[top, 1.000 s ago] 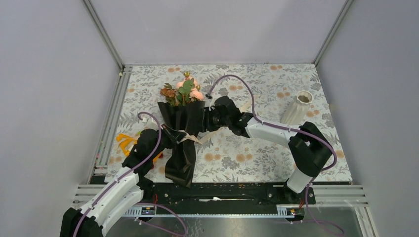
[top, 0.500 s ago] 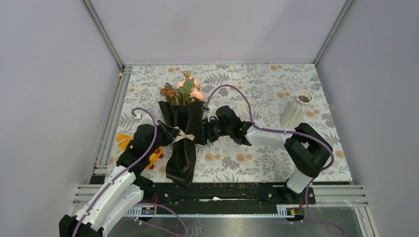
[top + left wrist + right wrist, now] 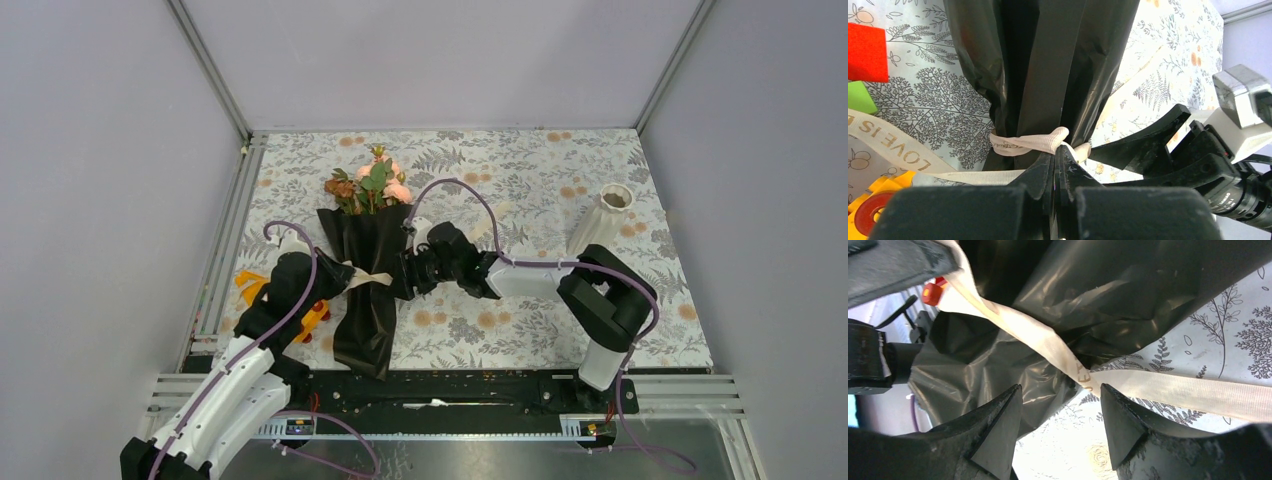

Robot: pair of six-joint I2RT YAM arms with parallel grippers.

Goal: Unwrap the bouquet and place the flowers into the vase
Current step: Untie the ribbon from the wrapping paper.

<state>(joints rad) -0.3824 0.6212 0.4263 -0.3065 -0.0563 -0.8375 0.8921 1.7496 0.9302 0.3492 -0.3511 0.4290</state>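
At mid-frame in the top view, the bouquet (image 3: 372, 250) lies on the bench (image 3: 520, 180) with its long axis running bottom to top and the flowers (image 3: 372, 185) uppermost. The ribbon (image 3: 368, 279) crosses its waist between the 2 claws. The left claw (image 3: 335, 277), pressed together, meets the knot from the left. The right claw (image 3: 407, 271), spread, faces a ribbon tail from the right. The vase (image 3: 600, 222) stands well apart, at right.

The bouquet (image 3: 368, 300) has glossy, crinkled black paper wrapping; its cream ribbon (image 3: 1023, 145) is matt woven cloth. The vase (image 3: 598, 225) is white ribbed ceramic; the counter's (image 3: 540, 180) flowered cover looks matt.
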